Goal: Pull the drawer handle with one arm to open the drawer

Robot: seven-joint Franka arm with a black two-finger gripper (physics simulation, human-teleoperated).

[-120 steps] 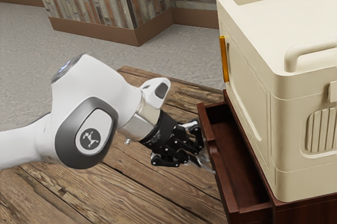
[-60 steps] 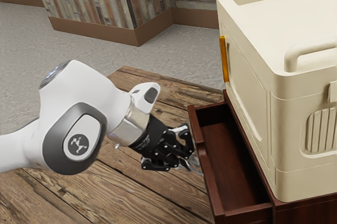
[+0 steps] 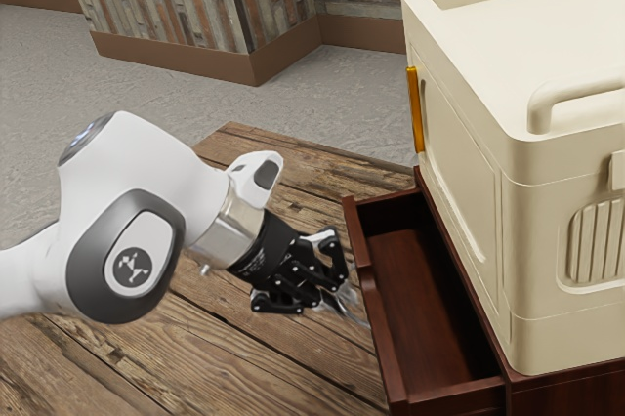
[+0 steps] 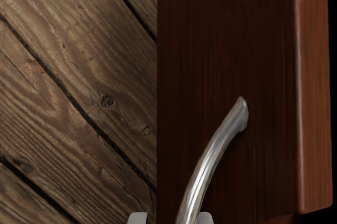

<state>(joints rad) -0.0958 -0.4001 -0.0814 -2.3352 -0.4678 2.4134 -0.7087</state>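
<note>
At the lower center of the exterior view, the claw [image 3: 346, 303] is positioned at the outer face of the drawer [image 3: 422, 289]. Claw state: the pictures do not establish whether it is wide, narrow or clamped on the handle [image 4: 211, 161]. The handle is a curved, polished metal bar. Its visible end meets the dark red-brown front panel [image 4: 226, 40], and the bar curves away from that end toward the claw.

The drawer is at the lower right of the exterior view. It is open: its rectangular compartment projects from the matching wooden cabinet [image 3: 571, 394] toward the exterior view's left, and its side walls and inner floor are exposed.

The white arm [image 3: 186, 187] enters at the left edge of the exterior view, bends at a large joint with a dark gray cover [image 3: 90, 279], and slopes down toward the drawer. A metallic section [image 3: 230, 230] and a black collar [image 3: 264, 242] connect the arm to the claw.

A large cream-colored case [image 3: 479, 123] rests on the cabinet and occupies the right side of the exterior view. It has rounded bar grips [image 3: 576, 92] along its top and an amber strip [image 3: 416, 111] on the side facing the exterior view's left.

The tabletop [image 3: 220, 333], built of rough brown planks, extends across the lower left and center. At the upper left stands a brick-faced pillar [image 3: 176, 1] with a brown base; the gray floor [image 3: 59, 74] surrounds it.
</note>
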